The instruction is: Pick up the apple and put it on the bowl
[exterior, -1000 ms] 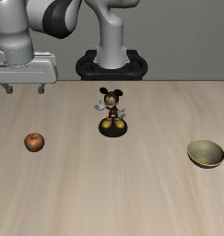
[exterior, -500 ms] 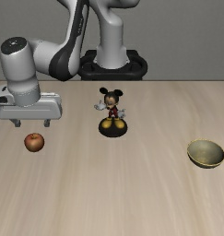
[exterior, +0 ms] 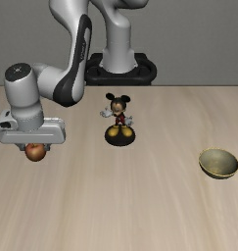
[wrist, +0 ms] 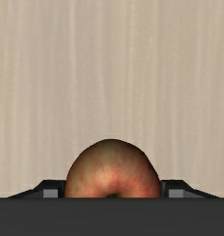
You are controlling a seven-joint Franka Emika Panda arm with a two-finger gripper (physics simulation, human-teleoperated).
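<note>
The red-brown apple lies on the wooden table toward the exterior view's left. My gripper has come down right over it, and the hand covers the apple's upper part. Seen from the wrist, the apple sits between my two fingertips, which stand on either side of it with the gripper closed on it. The olive-gold bowl rests far off at the exterior view's right, with nothing in it.
A Mickey Mouse figurine on a dark round base stands mid-table, between the apple and the bowl. The robot's black base is at the far edge. Bare wooden tabletop spreads around them.
My hand has moved down and toward the apple, from high above the table's left to straddling the apple. The apple, figurine and bowl have stayed where they were.
</note>
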